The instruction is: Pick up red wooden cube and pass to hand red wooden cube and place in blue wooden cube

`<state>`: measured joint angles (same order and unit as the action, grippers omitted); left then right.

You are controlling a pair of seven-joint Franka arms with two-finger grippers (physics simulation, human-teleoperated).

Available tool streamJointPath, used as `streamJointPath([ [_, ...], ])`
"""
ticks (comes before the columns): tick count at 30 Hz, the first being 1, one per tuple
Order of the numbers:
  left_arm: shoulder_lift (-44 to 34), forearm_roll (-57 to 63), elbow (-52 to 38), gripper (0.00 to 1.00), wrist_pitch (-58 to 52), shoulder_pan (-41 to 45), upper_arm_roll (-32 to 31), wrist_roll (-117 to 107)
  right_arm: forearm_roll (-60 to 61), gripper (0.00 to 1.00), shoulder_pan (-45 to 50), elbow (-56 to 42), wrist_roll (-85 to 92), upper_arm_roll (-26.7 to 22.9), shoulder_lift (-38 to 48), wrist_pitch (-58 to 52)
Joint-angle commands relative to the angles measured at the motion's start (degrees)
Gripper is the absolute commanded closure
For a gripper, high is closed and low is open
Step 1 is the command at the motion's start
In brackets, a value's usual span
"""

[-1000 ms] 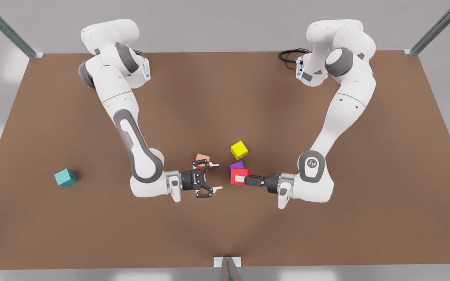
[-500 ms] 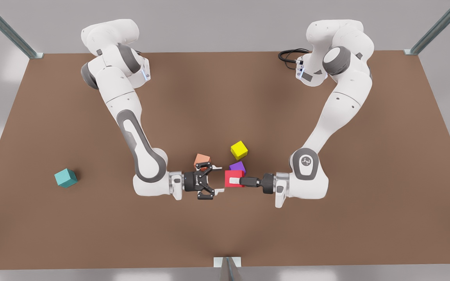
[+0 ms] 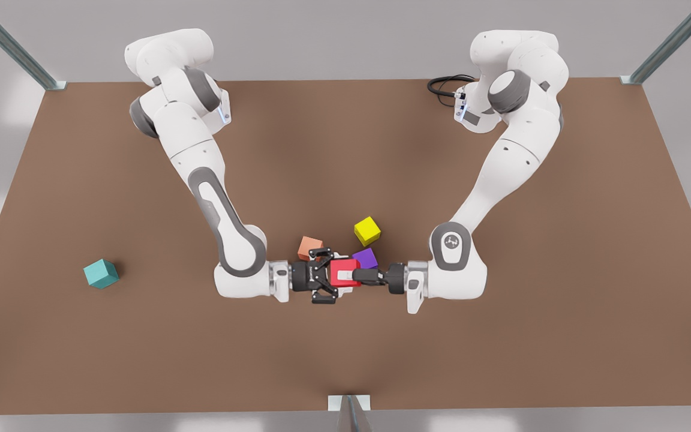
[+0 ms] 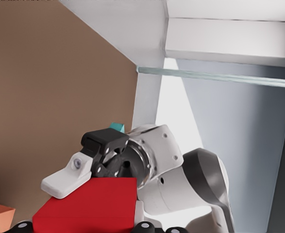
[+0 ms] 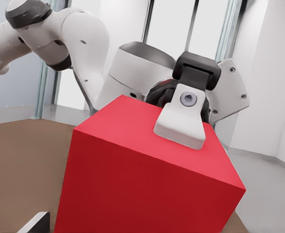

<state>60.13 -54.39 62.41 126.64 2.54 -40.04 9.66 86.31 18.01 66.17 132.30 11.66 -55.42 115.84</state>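
The red wooden cube (image 3: 341, 273) hangs just above the table's front middle, between both grippers. My left gripper (image 3: 354, 276), on the arm at the front view's right, is shut on it; one white finger (image 5: 181, 121) lies across the cube (image 5: 142, 179). My right gripper (image 3: 335, 275), on the arm at the front view's left, is open, its fingers straddling the cube (image 4: 89, 206), with one white fingertip (image 4: 67, 179) close against a face. The teal blue wooden cube (image 3: 101, 273) sits alone far to the front view's left, glimpsed behind the right gripper (image 4: 116, 127).
A salmon-orange cube (image 3: 309, 246), a purple cube (image 3: 366, 258) and a yellow cube (image 3: 367, 230) lie just behind the grippers. A black cable (image 3: 444, 87) coils at the brown table's (image 3: 141, 360) far edge.
Both grippers have moved toward each other. The left gripper carried the red cube toward the front view's left, in between the right gripper's open fingers.
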Motion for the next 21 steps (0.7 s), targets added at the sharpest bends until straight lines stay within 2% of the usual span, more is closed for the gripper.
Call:
streamJointPath([
  [1,-0.1,-0.7,0.0,0.36,1.0,0.0,0.0,4.0,0.1,0.0,0.0,-0.3,2.3,0.1,0.0,0.6],
  [17,0.0,-0.8,0.0,0.36,1.0,0.0,0.0,4.0,0.2,0.0,0.1,-2.0,-1.2,0.6,0.0,1.0],
  [18,0.0,-0.8,0.0,0.36,1.0,0.0,0.0,4.0,0.2,0.04,0.1,-2.0,-1.3,0.6,0.0,1.0],
  [20,0.0,-0.8,0.0,0.36,1.0,0.0,0.0,4.0,0.3,0.4,0.1,-2.0,-1.2,0.6,0.0,1.0],
  [21,0.0,-0.8,0.0,0.36,1.0,0.0,0.0,4.0,0.3,0.45,0.1,-2.0,-1.2,0.6,0.0,1.0],
])
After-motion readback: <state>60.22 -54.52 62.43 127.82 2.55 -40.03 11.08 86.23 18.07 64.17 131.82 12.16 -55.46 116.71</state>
